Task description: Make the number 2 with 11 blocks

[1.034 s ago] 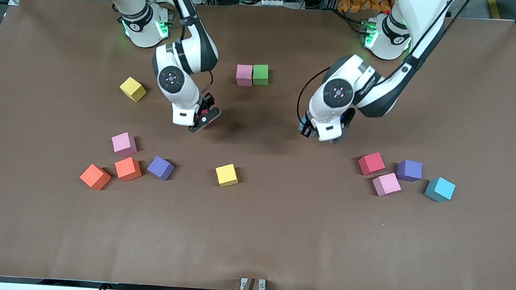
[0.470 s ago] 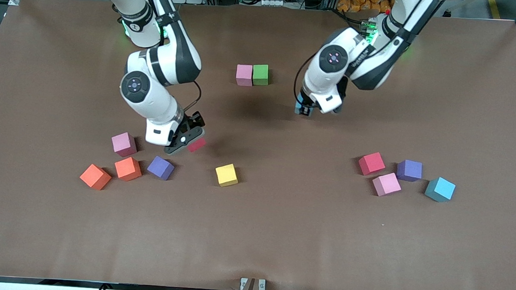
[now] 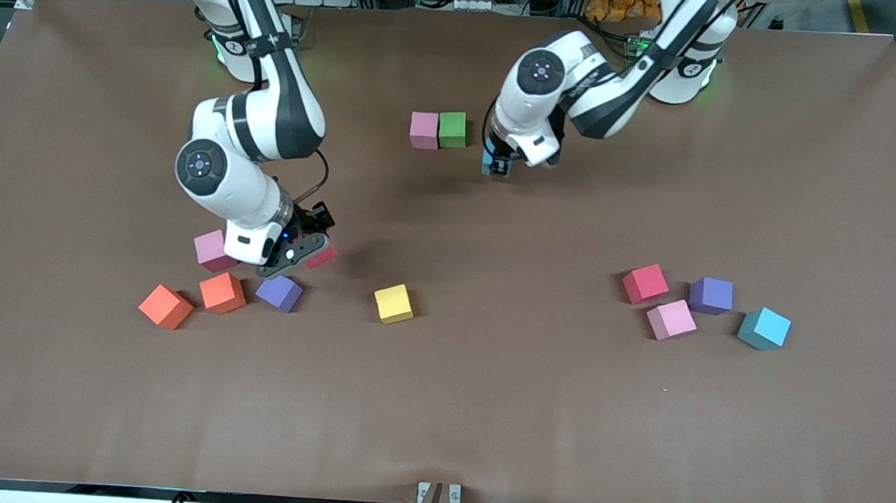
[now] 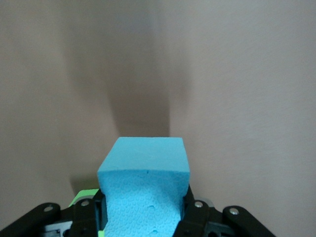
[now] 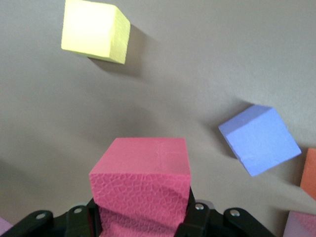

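Left claw point(image 3: 497, 167) pinching a light blue foam cube point(image 4: 144, 185), aloft at 3 o'clock of the touching pink point(image 3: 424, 129) and green cubes point(image 3: 452, 129). Right claw point(image 3: 301, 254) clamping a red foam cube point(image 5: 140, 185), seemingly above the purple cube point(image 3: 279, 291).

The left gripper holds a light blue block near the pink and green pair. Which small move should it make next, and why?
Probably lower the left gripper and set its light blue block against the green block, since pink block and green already touch in a row and blue hangs just beside it.
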`<action>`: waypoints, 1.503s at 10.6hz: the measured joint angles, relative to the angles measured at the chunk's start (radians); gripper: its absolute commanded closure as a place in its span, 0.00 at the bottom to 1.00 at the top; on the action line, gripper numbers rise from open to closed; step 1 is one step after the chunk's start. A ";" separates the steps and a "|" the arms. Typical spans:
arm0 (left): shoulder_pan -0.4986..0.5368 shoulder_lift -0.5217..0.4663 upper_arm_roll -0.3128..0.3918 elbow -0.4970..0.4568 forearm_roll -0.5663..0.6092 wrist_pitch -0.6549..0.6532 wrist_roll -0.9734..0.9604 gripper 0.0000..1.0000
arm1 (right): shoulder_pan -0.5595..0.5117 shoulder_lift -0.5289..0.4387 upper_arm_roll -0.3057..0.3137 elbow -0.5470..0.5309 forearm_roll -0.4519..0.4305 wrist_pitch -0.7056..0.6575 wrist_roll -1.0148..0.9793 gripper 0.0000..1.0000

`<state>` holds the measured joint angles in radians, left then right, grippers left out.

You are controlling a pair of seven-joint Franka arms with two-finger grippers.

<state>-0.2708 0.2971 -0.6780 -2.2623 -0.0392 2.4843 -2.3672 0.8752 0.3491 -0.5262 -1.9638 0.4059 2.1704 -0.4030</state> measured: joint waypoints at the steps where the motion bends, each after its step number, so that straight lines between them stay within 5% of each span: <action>1: -0.020 0.008 0.000 -0.003 0.000 0.009 -0.027 0.71 | -0.005 0.002 0.000 0.000 0.000 -0.006 0.000 0.86; 16: -0.140 0.030 0.000 -0.108 0.000 0.166 -0.189 0.71 | -0.005 0.016 0.000 0.000 0.000 -0.037 0.006 0.86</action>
<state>-0.4108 0.3274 -0.6778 -2.3707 -0.0392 2.6499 -2.5560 0.8701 0.3652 -0.5260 -1.9637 0.4059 2.1334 -0.3966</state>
